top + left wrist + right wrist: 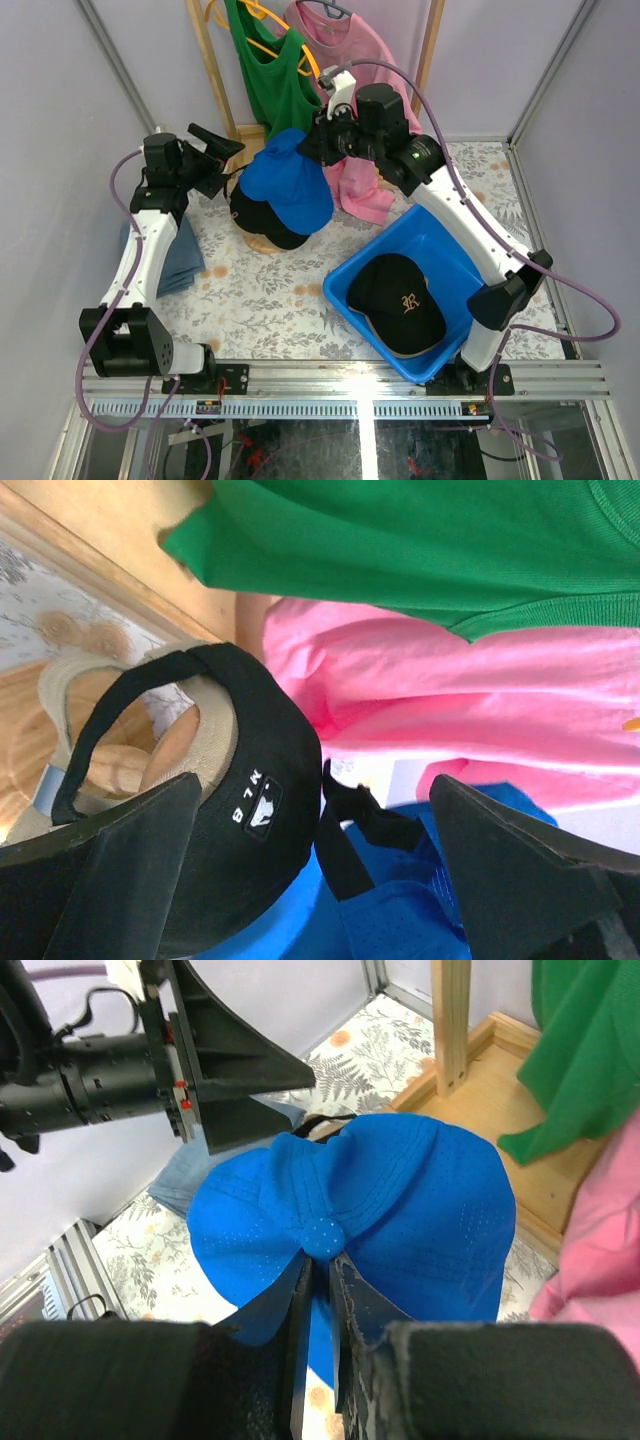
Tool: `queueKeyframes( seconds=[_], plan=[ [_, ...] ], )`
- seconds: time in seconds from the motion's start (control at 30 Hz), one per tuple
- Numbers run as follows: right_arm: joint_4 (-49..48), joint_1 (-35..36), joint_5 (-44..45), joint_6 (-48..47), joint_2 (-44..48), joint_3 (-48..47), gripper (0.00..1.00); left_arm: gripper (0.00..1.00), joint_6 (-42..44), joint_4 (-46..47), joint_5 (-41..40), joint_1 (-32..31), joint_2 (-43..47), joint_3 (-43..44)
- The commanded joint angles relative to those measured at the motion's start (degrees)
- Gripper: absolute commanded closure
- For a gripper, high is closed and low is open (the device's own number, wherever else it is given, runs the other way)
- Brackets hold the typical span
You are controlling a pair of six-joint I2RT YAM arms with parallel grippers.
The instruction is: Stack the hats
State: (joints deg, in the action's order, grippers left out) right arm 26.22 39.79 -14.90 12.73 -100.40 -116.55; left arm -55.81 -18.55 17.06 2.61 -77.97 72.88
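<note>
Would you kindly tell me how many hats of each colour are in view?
black hats: 2
blue hat: 1
Total: 3

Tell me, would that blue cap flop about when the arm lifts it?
Probably floppy: the blue cap creases where the right gripper pinches its thin, perforated fabric. Likely light too, since that one small pinch seems to hold it.
</note>
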Motion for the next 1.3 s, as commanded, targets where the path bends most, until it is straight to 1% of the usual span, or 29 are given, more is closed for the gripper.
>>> queueKeyframes(
  seconds=[0.0, 0.23, 0.33, 0.43, 0.6, 0.77, 1.0, 1.13, 1.27],
  plan=[
    [-6.5, 0.7, -5.8, 1.5, -0.3, -5.3, 0.85, 0.03, -8.9, 11.5, 11.4, 1.6, 1.9, -4.8],
    [-8.7, 0.7, -9.0, 3.1, 1.0, -3.8, 0.85, 0.05, -17.8, 22.0, 16.7, 1.6, 2.8, -9.0],
    [-9.0, 0.7, -9.6, 3.3, 1.6, -3.3, 0.85, 0.06, -22.2, 27.8, 18.2, 1.6, 2.5, -10.9],
    [-9.3, 0.7, -9.7, 3.5, 1.8, -2.8, 0.85, 0.08, -25.4, 31.6, 19.2, 1.6, 2.1, -12.1],
    [-10.2, 0.7, -9.8, 4.1, 1.7, -3.2, 0.85, 0.11, -27.0, 32.5, 20.8, 1.5, 2.3, -12.7],
    [-10.4, 0.7, -9.6, 4.2, 1.2, -4.8, 0.85, 0.12, -30.1, 34.3, 21.5, 1.4, 3.6, -15.0],
    [-9.8, 0.6, -8.4, 3.2, 1.3, -6.0, 0.85, 0.1, -33.2, 36.1, 21.6, 1.4, 5.3, -17.8],
    [-9.8, 0.2, -8.0, 2.8, 1.2, -6.6, 0.86, 0.07, -34.5, 35.9, 21.3, 1.3, 6.6, -19.1],
    [-10.0, 0.0, -8.0, 2.7, 1.0, -6.5, 0.86, 0.05, -37.6, 38.1, 21.3, 1.1, 7.6, -20.1]
  ],
)
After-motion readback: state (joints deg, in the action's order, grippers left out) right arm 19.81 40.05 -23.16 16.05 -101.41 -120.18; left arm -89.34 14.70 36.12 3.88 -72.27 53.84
